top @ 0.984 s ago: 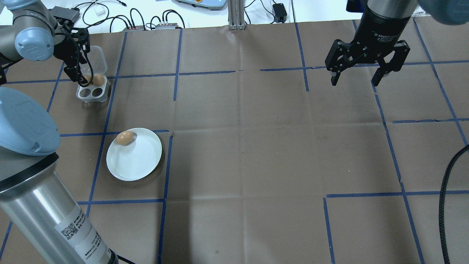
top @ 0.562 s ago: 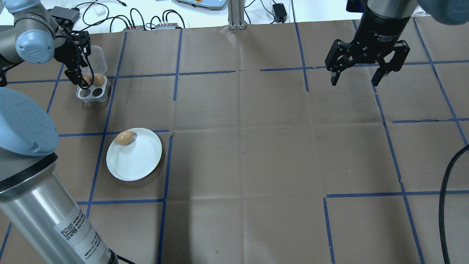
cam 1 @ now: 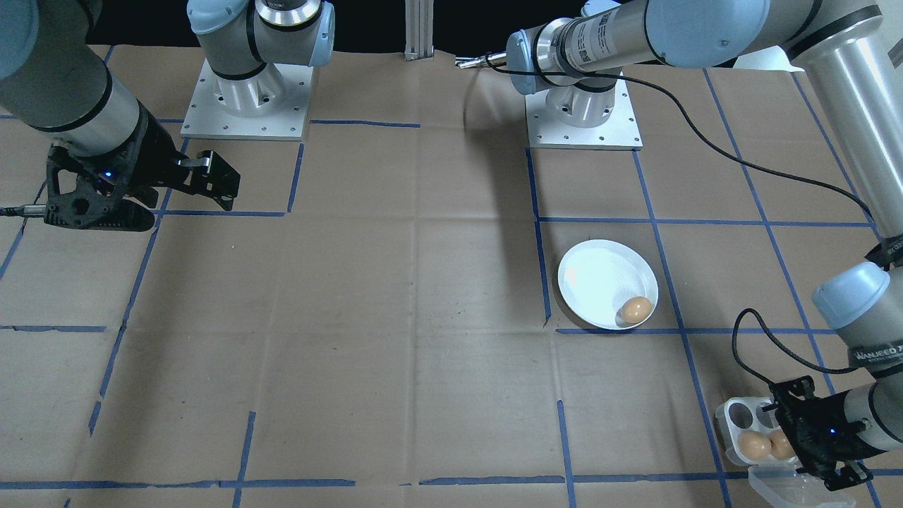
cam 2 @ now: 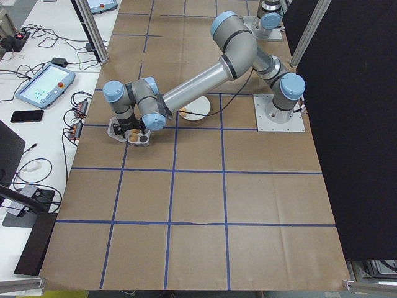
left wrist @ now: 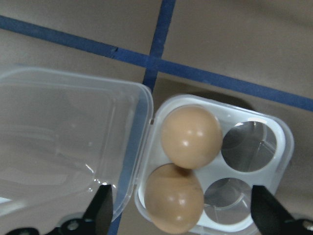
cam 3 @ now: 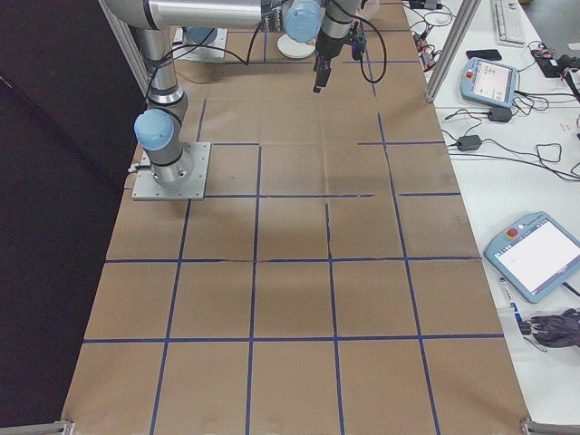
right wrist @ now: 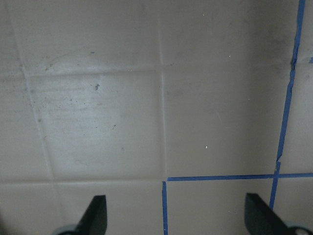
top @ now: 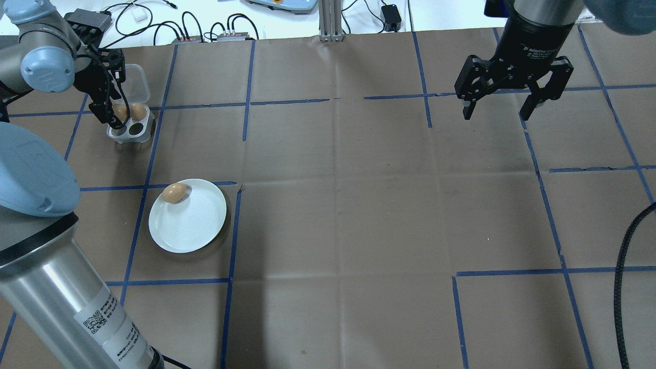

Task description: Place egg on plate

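The white plate [top: 192, 225] [cam 1: 592, 279] lies left of centre with one brown egg [top: 174, 192] [cam 1: 635, 309] on its rim side. Behind it stands the clear egg tray [top: 149, 125] [left wrist: 289, 147], lid open, with two eggs [left wrist: 191, 137] [left wrist: 174, 198] in its rear holes and two holes empty. My left gripper [top: 110, 115] [left wrist: 183, 215] [cam 1: 811, 441] hangs open just over the tray, its fingers either side of the tray and holding nothing. My right gripper [top: 497, 114] [right wrist: 176, 220] hovers open and empty over bare paper at the far right.
The tray's clear lid [left wrist: 63, 147] [top: 134, 82] lies folded back toward the table's far edge. Cables and small boxes [top: 205, 31] sit beyond that edge. A black cable [top: 622, 266] hangs at the right. Brown paper with blue tape lines covers the table.
My left gripper has shifted a little over the egg tray, reaching lower across it in the overhead view. The right gripper, plate and eggs have stayed put.
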